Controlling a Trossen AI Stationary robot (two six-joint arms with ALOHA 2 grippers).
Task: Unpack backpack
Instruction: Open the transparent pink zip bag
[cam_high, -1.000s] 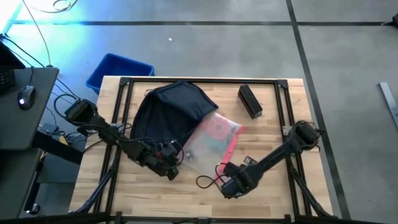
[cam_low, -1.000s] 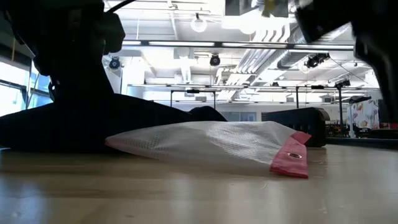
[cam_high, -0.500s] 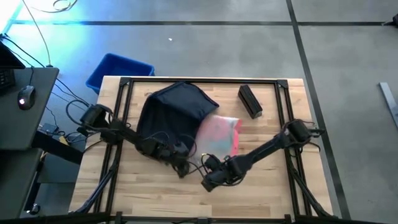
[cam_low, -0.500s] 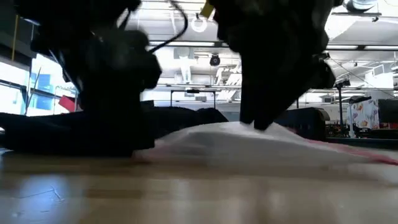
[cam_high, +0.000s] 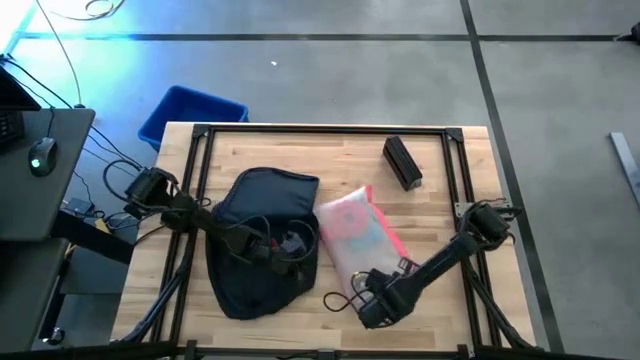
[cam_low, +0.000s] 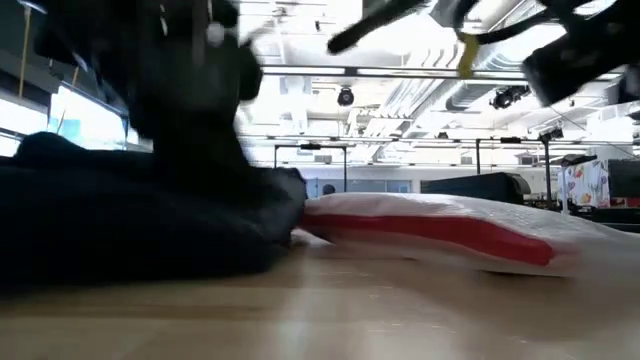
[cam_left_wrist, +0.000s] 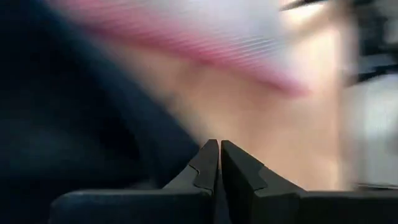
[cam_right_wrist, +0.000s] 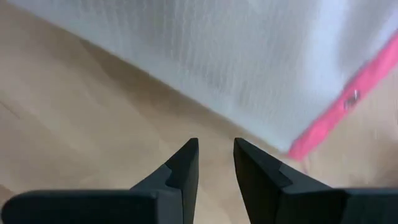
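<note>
The dark navy backpack (cam_high: 250, 230) lies flat on the table's left half, a dark mass at the left of the low view (cam_low: 120, 220). A clear mesh pouch (cam_high: 355, 235) with a pink edge (cam_low: 440, 225) lies flat on the wood just right of it. My left gripper (cam_high: 297, 248) is shut at the backpack's right edge, with dark cloth beside its fingers (cam_left_wrist: 219, 149). My right gripper (cam_high: 368, 300) stands slightly open over bare wood by the pouch's near end (cam_right_wrist: 249, 62). Nothing is between its fingers (cam_right_wrist: 216, 149). My left gripper's shut fingers slant down at the backpack's right edge (cam_left_wrist: 168, 155). Blur and the dark cloth keep me from telling whether they pinch the cloth or only rest against it.
A small black box (cam_high: 402, 162) lies at the table's far right. A blue bin (cam_high: 190, 112) stands on the floor beyond the far left corner. A desk (cam_high: 40, 190) stands left of the table. Bare wood shows along the near edge and at the right.
The pouch, which overlapped the backpack, now lies apart at its right. The backpack has slid and spread toward the near edge. My right gripper swung left onto the pouch, then back toward the near right. My left gripper has shifted a little right.
</note>
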